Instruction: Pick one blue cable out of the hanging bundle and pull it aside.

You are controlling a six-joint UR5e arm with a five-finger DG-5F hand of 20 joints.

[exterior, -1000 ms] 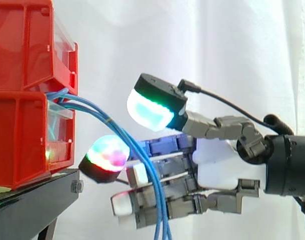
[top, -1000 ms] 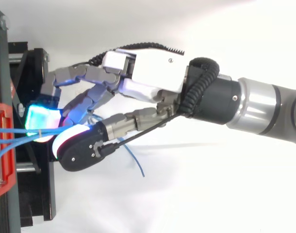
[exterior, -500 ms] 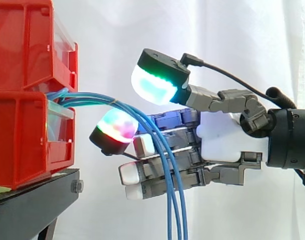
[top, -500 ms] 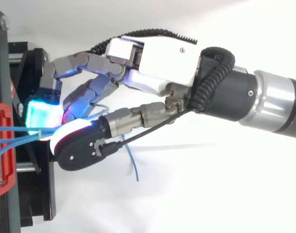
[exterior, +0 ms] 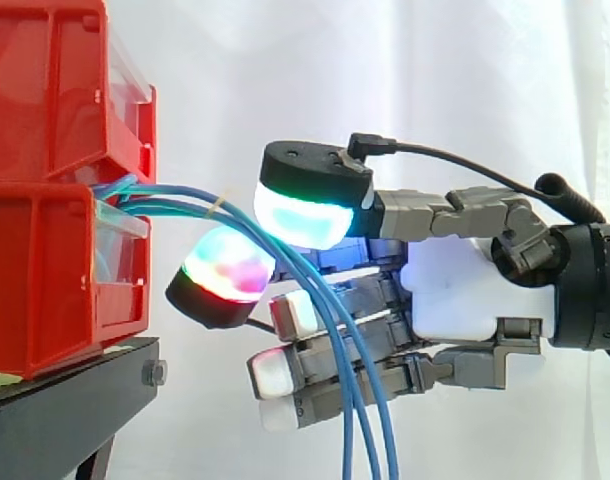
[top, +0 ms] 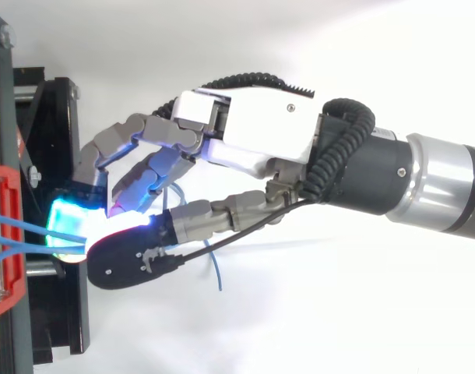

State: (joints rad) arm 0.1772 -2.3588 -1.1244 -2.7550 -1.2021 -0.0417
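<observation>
In the side view, the hand [exterior: 465, 290] is reaching in from the right edge toward the red bins [exterior: 45, 250] at the left. The blue cables [exterior: 180, 195] are leaving the bins at mid-left, passing between 2 glowing pads [exterior: 303, 212] and hanging to the bottom edge. In the top view, those pads are pinching the cables at lower left. The other fingers are lying close together.

I'm holding the arm [top: 444, 187] stretched in level from the right, the hand [exterior: 465, 290] lying on its side, thumb uppermost. Thumb and one curled finger are pinching a blue cable [exterior: 185, 192] between glowing pads [exterior: 303, 215]; the other fingers are curling loosely beneath.
</observation>
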